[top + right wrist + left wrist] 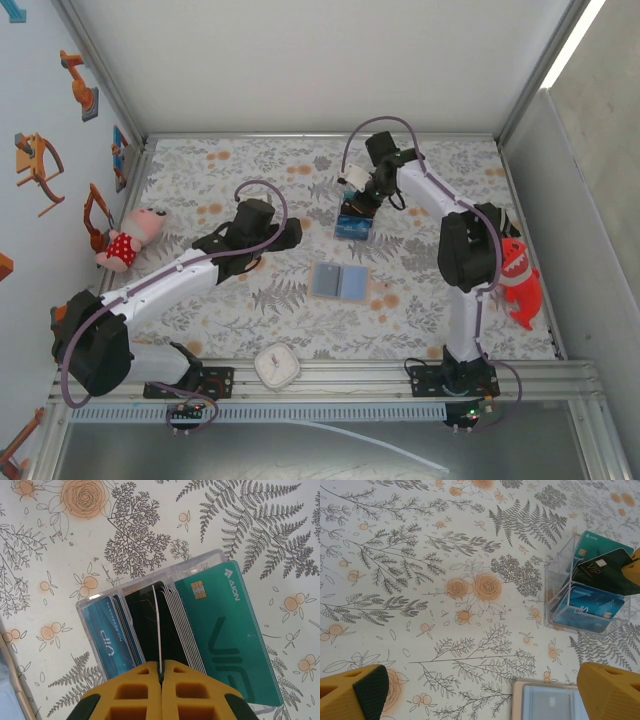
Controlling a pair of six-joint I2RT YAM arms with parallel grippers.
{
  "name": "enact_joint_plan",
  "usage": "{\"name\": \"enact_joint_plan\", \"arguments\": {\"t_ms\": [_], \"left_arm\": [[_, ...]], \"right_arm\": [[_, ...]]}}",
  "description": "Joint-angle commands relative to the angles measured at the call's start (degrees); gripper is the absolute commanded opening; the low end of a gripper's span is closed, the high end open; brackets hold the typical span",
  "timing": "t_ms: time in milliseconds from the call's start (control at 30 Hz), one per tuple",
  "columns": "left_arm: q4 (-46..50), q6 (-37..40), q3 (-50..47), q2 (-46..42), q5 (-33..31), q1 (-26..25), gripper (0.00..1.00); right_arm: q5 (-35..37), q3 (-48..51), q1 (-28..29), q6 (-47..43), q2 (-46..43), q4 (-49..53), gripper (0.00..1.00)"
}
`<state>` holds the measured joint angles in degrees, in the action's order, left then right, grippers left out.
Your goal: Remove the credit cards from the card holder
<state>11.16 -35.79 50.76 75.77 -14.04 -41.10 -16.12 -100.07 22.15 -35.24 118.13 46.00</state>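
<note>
Leftmost on the flowered counter (200,180) lies a pink soft toy (130,237), by the side wall. A small white clock (277,365) sits on the rail at the near edge.

The left tool (292,236) hangs over the middle of the counter with its yellow fingers (352,692) spread wide and nothing between them. In the left wrist view (480,700) they frame bare cloth.

Just right of it and a little nearer the bases, the card holder (340,282) lies open and flat, pale blue-grey inside facing up. Its two panels sit side by side, so its long axis runs left to right across the counter, slightly tilted, and the fold points toward the far wall. Neither tool touches it. Its tan rim shows at the bottom of the left wrist view (520,700).

Beyond it stands a clear box (352,228) holding cards upright, among them a blue card (112,635) and a teal card (225,635).

The right tool (357,205) is directly over that box, its fingers pressed together (161,690) on a thin card edge. In the left wrist view this is the black card (605,572), tilted above the others.

A red toy (518,272) lies at the right edge.
</note>
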Motion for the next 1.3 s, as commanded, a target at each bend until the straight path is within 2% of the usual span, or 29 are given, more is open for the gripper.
{"name": "enact_joint_plan", "arguments": {"t_ms": [0,900,1267], "left_arm": [[0.5,0.9,2.0,-0.5,0.4,0.3,0.97],[0.2,1.0,2.1,-1.3,0.7,0.6,0.97],[0.0,1.2,1.7,-1.8,0.7,0.8,0.97]], "right_arm": [[1.3,-1.4,0.8,-0.3,2.1,2.4,0.0],[-0.7,-10.9,2.5,2.1,8.8,7.2,0.0],[3.1,-12.0,2.9,3.5,8.1,6.7,0.02]]}}
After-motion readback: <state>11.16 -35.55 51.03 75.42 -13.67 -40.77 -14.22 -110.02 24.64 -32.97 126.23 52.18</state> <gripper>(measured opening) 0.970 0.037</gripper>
